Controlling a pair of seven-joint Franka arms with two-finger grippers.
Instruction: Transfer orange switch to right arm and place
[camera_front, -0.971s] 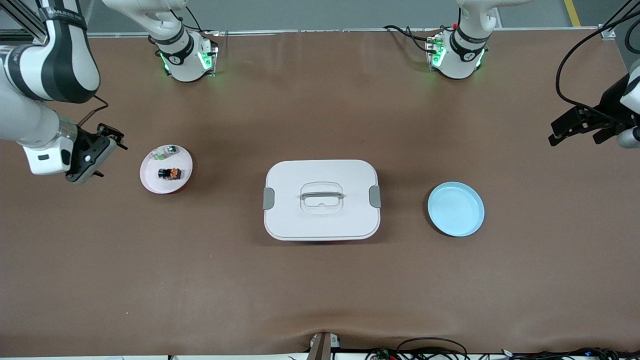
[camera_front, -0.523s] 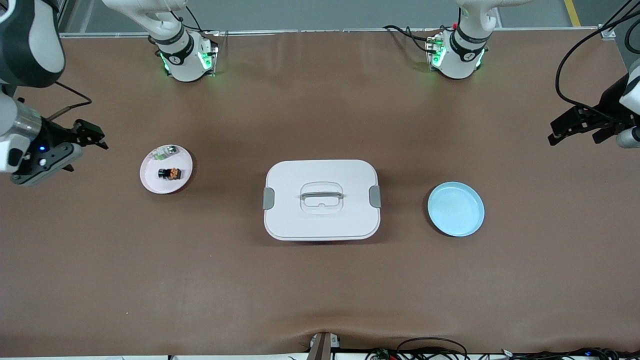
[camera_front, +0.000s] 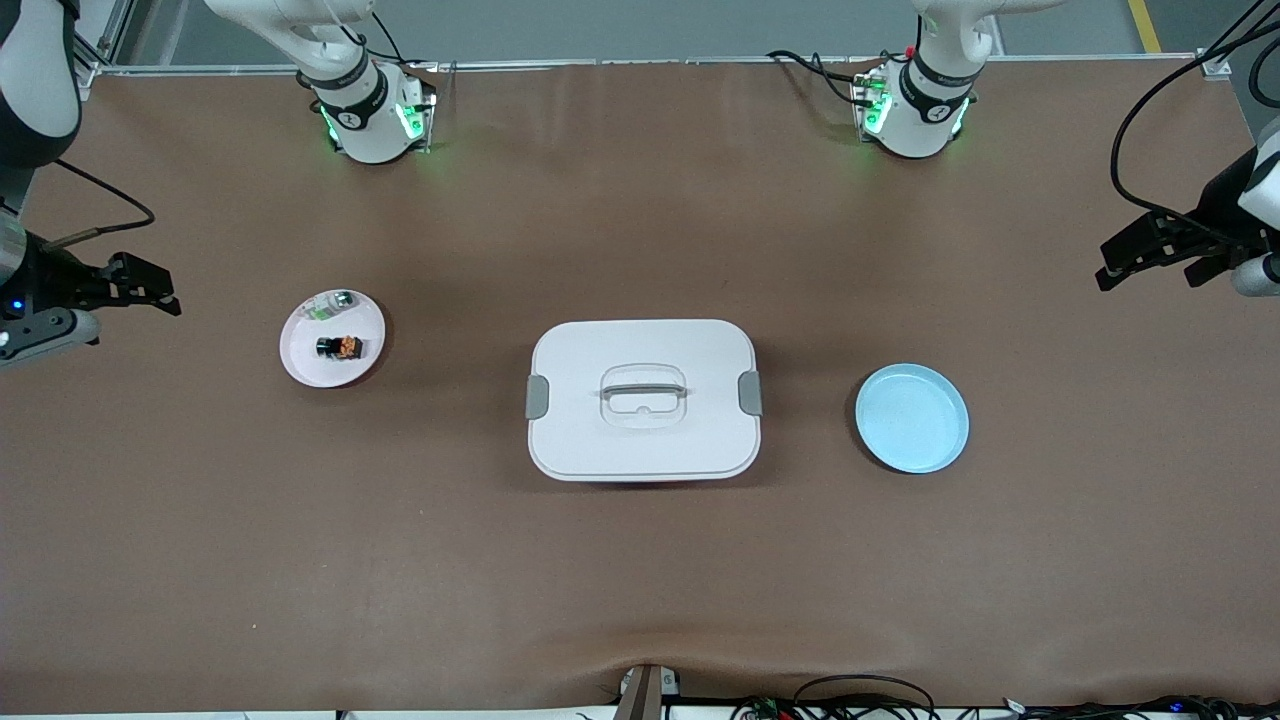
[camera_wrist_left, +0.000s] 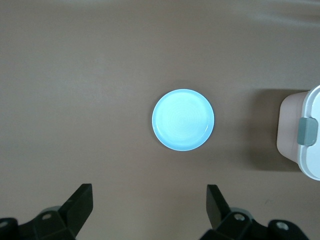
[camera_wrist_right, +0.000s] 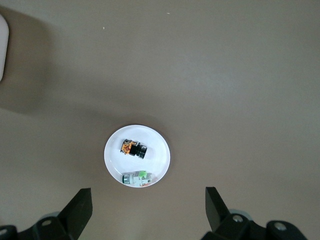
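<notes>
R gripper (camera_front: 150, 290) hangs over bare table at the right arm's end, off to the side of the white plate (camera_front: 300, 365). Fingers spread wide, nothing btwn them; the right wrist view shows both fingertips (camera_wrist_right: 80, 207) apart w/ only table and plate in the gap.

L gripper (camera_front: 1145, 262) sits up at the left arm's end of the table, also wide open and empty. The left wrist view looks straight down on the blue plate (camera_wrist_left: 183, 120) btwn the fingers, w/ a corner of the white lidded box (camera_wrist_left: 305, 135) at the edge. That arm looks to be waiting.

Orange switch (camera_front: 342, 347) lies on its side on the white plate, toward the right arm's end, well apart from both grippers. Next to it on the same plate, farther from the front cam: a pale clear part w/ a green bit (camera_front: 333, 303), close by but not clearly touching it. Box sits mid-table, lid on, btwn the two plates. Blue plate has nothing on it.

Progress, as I judge it: either nothing started or already finished, can't tell which from this. Switch is on the plate at the right arm's side, no grip on it, no handover under way. If the white plate is the goal, the placing is done and both arms are clear. If the blue plate is, pick, pass and place are all left.
</notes>
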